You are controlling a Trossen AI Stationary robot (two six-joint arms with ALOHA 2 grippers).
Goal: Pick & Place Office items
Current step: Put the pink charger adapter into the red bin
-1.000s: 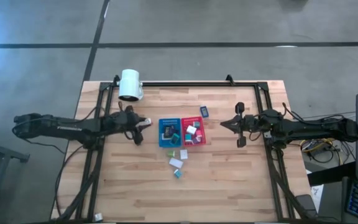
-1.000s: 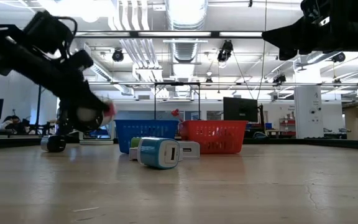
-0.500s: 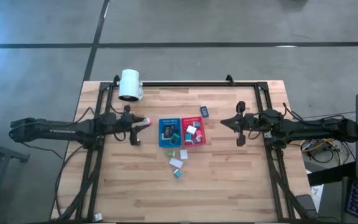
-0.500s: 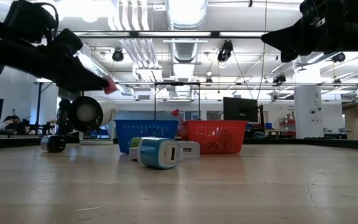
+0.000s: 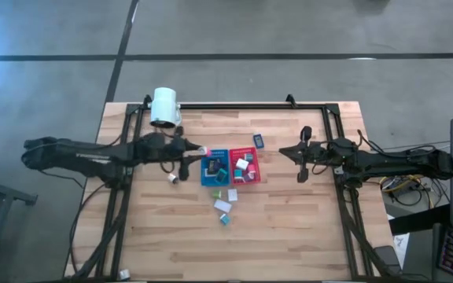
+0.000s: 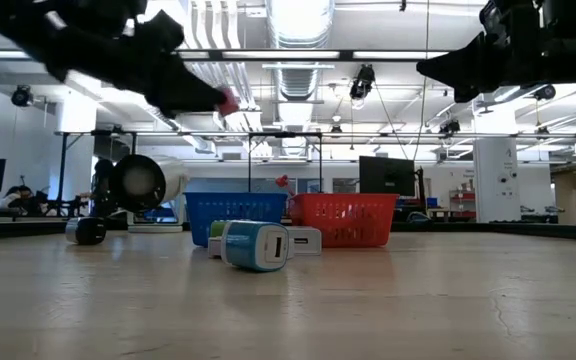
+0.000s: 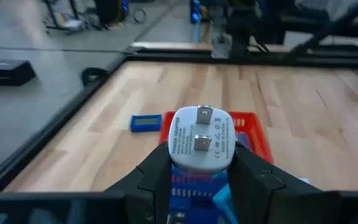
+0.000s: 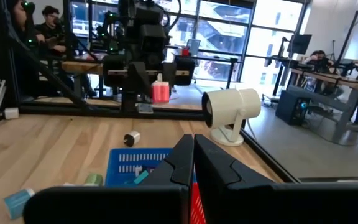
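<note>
Left gripper (image 7: 201,163), jaws pinching a white and pink plug adapter (image 7: 202,139), hovers beside the blue tray (image 5: 213,168); right gripper (image 5: 300,154), jaws pressed together, waits right of the red tray (image 5: 244,166).

Floor: grey concrete (image 5: 226,27) around the table, crossed by dark lines
Table: light wooden planks (image 5: 289,236) with a black metal frame (image 5: 234,105) along the edges
Ceiling: open, with white ducts (image 6: 298,30), pipes and long bright lamps (image 6: 368,55)
Windows: large glass panes (image 8: 229,37) in dark frames at the far side, with daylight behind
Furniture: a dark monitor (image 6: 386,176) on a far desk; work benches (image 8: 328,81) with equipment
Column: one white pillar (image 6: 488,180)
People: at least four persons (image 8: 48,28) are in the back, perhaps at a desk; the view is too far to say more
</note>
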